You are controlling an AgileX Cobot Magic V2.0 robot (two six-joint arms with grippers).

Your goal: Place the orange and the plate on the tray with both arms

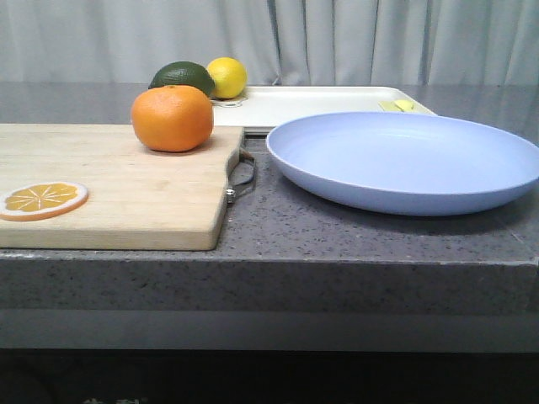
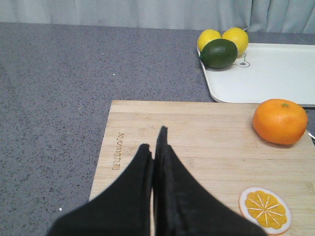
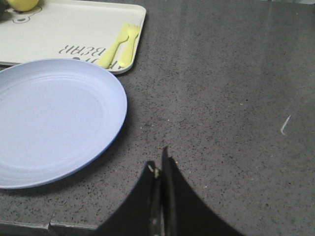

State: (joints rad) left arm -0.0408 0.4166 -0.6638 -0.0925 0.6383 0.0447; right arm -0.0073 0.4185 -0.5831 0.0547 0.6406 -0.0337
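The orange (image 1: 172, 118) sits on the wooden cutting board (image 1: 109, 181), at its far right corner; it also shows in the left wrist view (image 2: 280, 121). The lavender-blue plate (image 1: 404, 160) lies on the grey counter to the right, also in the right wrist view (image 3: 49, 118). The cream-white tray (image 1: 312, 105) lies behind both, also in the wrist views (image 2: 275, 73) (image 3: 64, 34). My left gripper (image 2: 153, 142) is shut and empty above the board, short of the orange. My right gripper (image 3: 158, 164) is shut and empty over bare counter beside the plate. Neither gripper shows in the front view.
An orange slice disc (image 1: 42, 199) lies on the board's near left. A green avocado (image 1: 184, 76) and a lemon (image 1: 227, 77) sit at the tray's far left; a second lemon (image 2: 208, 38) shows too. Yellow forks (image 3: 120, 44) lie on the tray's right. The board's metal handle (image 1: 242, 177) faces the plate.
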